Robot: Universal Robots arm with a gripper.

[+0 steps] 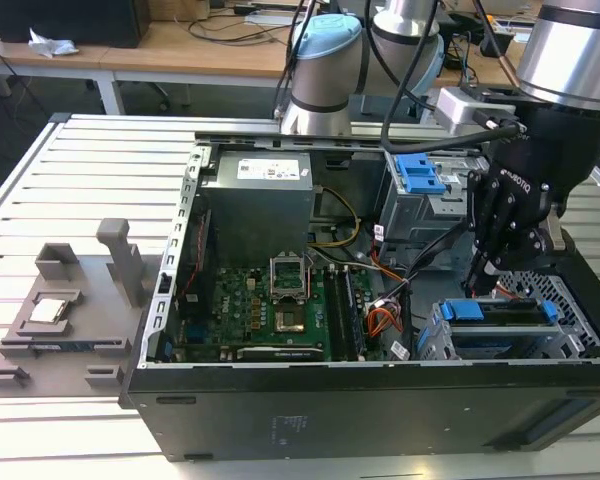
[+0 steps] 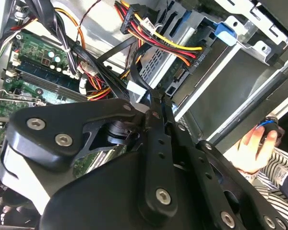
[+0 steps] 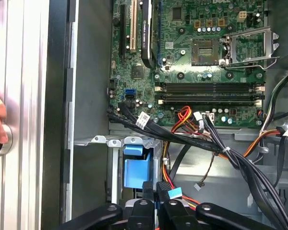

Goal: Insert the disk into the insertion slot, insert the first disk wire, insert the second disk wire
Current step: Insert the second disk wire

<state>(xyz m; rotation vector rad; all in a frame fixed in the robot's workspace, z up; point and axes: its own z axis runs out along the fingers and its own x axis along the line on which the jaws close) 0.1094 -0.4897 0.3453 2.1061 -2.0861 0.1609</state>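
The disk (image 1: 500, 312) in its blue carrier lies inside the insertion slot (image 1: 580, 330), the silver perforated cage at the case's corner on the exterior view's right. My gripper (image 1: 480, 283) reaches down at the disk's inner end. In the second wrist view the gripper (image 2: 157, 98) is shut, its tips pinching a thin black wire connector (image 2: 173, 87) against the disk's end (image 2: 156, 62). A connector with red, yellow and orange wires (image 2: 197, 58) sits in the disk beside it. The first wrist view shows the gripper (image 3: 155, 190) next to the blue carrier handle (image 3: 134, 170).
The open case holds the motherboard (image 1: 280, 300), a power supply (image 1: 255, 205) and a black cable bundle (image 3: 192, 139). A grey bay with a blue latch (image 1: 420, 175) stands behind my gripper. A grey fixture (image 1: 65, 315) lies on the slatted table. A person's hand (image 2: 252, 143) rests beside the case.
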